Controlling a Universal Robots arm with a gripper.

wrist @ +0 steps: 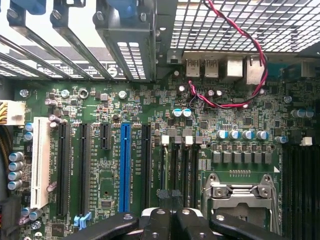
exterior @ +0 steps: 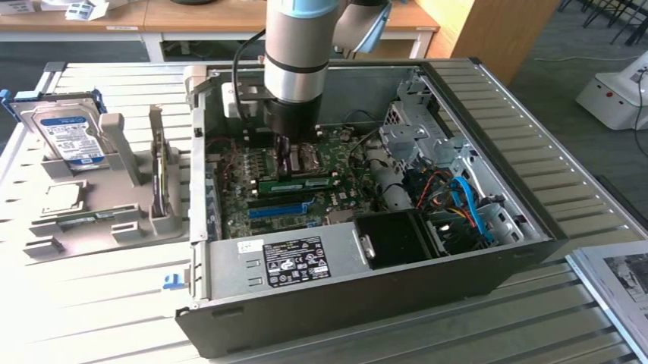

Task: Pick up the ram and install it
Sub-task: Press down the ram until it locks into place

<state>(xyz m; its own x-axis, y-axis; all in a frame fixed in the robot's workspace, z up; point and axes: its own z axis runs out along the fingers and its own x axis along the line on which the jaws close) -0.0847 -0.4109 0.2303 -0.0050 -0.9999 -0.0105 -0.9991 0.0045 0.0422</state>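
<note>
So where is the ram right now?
In the exterior view, the ram lies across the motherboard inside the computer case, between the gripper tips and the blue slot strip.

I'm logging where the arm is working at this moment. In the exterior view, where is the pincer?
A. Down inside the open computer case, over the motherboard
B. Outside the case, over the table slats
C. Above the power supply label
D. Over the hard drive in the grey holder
A: the pincer reaches down into the open computer case, just above the motherboard, away from the hard drive in its holder.
</note>
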